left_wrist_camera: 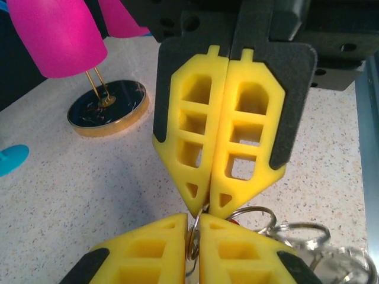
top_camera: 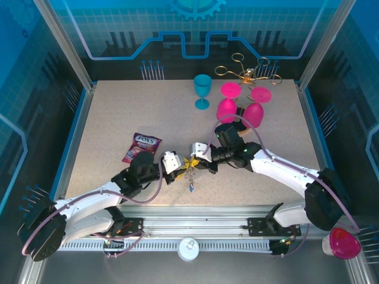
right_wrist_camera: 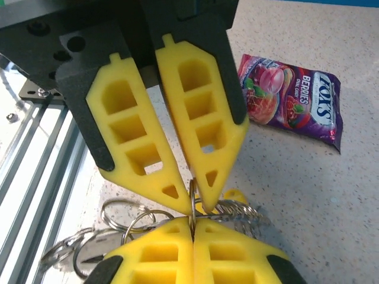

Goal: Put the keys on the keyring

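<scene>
Tip to tip, we see the left gripper (left_wrist_camera: 193,218) closed on a thin metal ring (left_wrist_camera: 193,239), which sits in the slim gap between its yellow fingers. The right gripper (right_wrist_camera: 192,222) meets it head-on, its fingers pressed flat together on that same ring. We cannot tell whether this ring is the keyring itself. A coiled loop, the keyring (right_wrist_camera: 240,208), shows just beside the pinch, with loose split rings (right_wrist_camera: 118,214) bunched on the other side. From above, we see the keys (top_camera: 190,179) dangling just below the meeting tips, at the near middle of the table (top_camera: 106,112), blue head lowest. The sweet bag (top_camera: 142,147) lies to the left, and the pink goblets (top_camera: 228,109) stand farther back.
</scene>
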Robot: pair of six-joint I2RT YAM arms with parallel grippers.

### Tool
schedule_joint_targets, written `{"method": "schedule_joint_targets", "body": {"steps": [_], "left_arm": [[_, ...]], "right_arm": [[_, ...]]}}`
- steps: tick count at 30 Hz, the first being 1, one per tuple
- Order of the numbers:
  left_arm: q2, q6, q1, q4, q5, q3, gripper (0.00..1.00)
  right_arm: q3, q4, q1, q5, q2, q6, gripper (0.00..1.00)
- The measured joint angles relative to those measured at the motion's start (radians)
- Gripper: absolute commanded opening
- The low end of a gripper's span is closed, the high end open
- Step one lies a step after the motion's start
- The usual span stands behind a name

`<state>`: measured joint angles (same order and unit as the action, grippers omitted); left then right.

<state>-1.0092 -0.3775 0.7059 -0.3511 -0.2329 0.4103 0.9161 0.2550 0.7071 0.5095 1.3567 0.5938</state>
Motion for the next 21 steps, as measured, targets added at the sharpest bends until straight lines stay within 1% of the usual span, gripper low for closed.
{"method": "schedule_joint_targets", "body": {"steps": [1, 2, 4, 7, 8, 10, 11, 12, 15, 17, 21], "left_arm": [[0.000, -0.011, 0.000, 0.036, 0.000, 0.018, 0.12], [0.000, -0.021, 0.000, 0.075, 0.000, 0.037, 0.10], [0.000, -0.044, 0.002, 0.137, -0.003, 0.068, 0.00], [0.000, -0.070, 0.004, 0.199, -0.009, 0.098, 0.00], [0.001, -0.074, 0.004, 0.204, -0.013, 0.101, 0.00], [0.006, -0.077, 0.004, 0.202, -0.019, 0.100, 0.00], [0.013, -0.077, 0.004, 0.191, -0.024, 0.095, 0.00], [0.022, -0.076, 0.004, 0.175, -0.028, 0.082, 0.00], [0.048, -0.069, 0.003, 0.103, -0.039, 0.021, 0.00], [0.054, -0.064, 0.003, 0.058, -0.053, -0.017, 0.00], [0.054, -0.042, 0.003, -0.007, -0.072, -0.055, 0.00]], "right_arm": [[0.014, 0.026, 0.006, -0.014, 0.000, 0.010, 0.00], [0.029, 0.052, 0.013, -0.030, 0.000, 0.018, 0.00], [0.052, 0.089, 0.022, -0.057, 0.000, 0.030, 0.00], [0.061, 0.110, 0.026, -0.068, -0.003, 0.036, 0.00], [0.061, 0.111, 0.026, -0.067, -0.006, 0.035, 0.02], [0.053, 0.096, 0.025, -0.063, -0.012, 0.016, 0.15], [0.033, 0.065, 0.022, -0.052, -0.023, 0.003, 0.20], [0.008, 0.029, 0.017, -0.034, -0.037, -0.016, 0.22], [-0.094, -0.101, -0.005, 0.035, -0.087, -0.077, 0.23], [-0.148, -0.169, -0.021, 0.067, -0.093, -0.114, 0.23], [-0.203, -0.269, -0.034, 0.109, -0.085, -0.166, 0.23]]}}
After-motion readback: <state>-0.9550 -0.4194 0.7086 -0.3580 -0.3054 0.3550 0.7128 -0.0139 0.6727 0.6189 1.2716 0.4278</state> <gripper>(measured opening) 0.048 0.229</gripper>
